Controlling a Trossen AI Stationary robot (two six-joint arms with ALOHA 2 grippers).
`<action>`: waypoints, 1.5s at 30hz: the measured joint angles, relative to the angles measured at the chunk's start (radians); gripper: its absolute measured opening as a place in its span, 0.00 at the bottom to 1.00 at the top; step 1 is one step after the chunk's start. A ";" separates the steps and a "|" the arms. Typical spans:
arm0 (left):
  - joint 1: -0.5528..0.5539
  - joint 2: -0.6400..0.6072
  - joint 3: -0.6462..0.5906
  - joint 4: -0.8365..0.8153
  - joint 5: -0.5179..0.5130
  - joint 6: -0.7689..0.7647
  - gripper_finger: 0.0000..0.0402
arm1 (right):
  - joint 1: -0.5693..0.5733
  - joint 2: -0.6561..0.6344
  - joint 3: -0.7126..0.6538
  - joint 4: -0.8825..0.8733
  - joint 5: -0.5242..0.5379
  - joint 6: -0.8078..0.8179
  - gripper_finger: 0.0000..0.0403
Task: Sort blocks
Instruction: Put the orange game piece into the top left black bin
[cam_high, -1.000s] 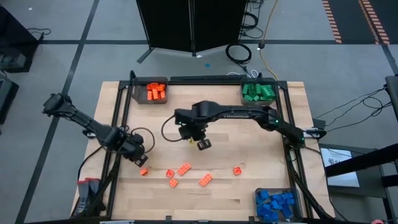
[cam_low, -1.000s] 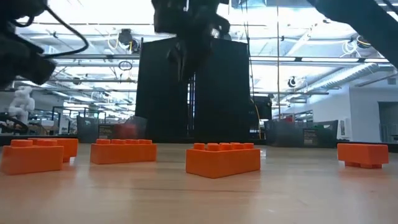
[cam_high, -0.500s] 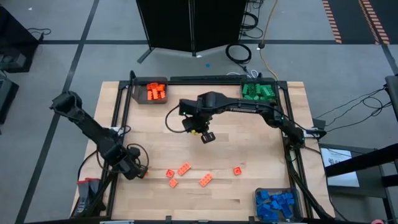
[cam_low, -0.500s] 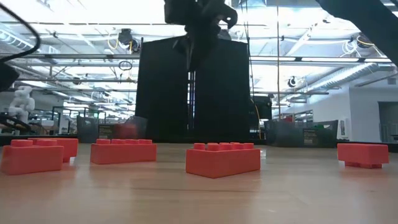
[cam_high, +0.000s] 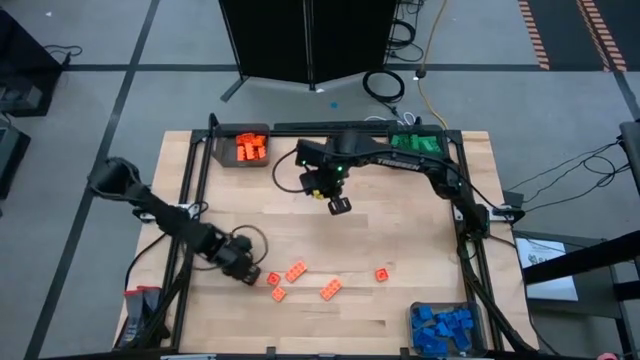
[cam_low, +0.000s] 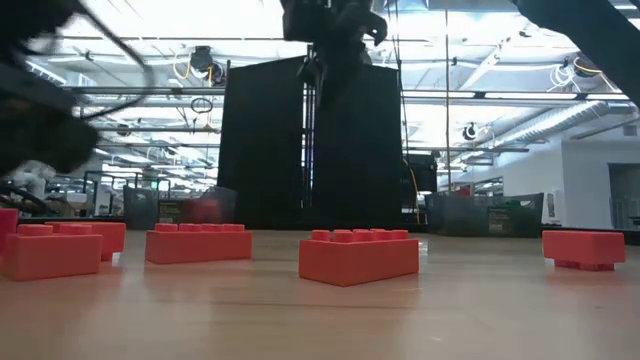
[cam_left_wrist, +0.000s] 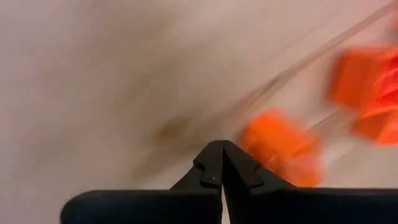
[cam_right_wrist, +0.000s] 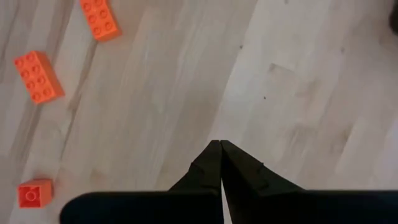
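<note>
Both my fingers are pressed shut, empty. Left fingers (cam_high: 250, 272) hover beside five loose orange blocks (cam_high: 296, 271) on the counter (cam_high: 400, 230); right fingers (cam_high: 340, 206) hang well above them. Bins look mostly filled.
</note>
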 joint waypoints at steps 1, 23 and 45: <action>0.034 0.009 -0.001 0.036 -0.012 0.065 0.00 | -0.004 -0.009 0.000 -0.004 0.000 0.004 0.00; 0.167 0.038 0.253 -0.423 -0.150 0.214 0.00 | -0.012 -0.139 0.001 -0.035 0.001 0.061 0.00; -0.111 0.290 0.281 -0.244 -0.161 -0.316 0.00 | 0.021 -0.139 0.001 -0.090 -0.002 0.029 0.00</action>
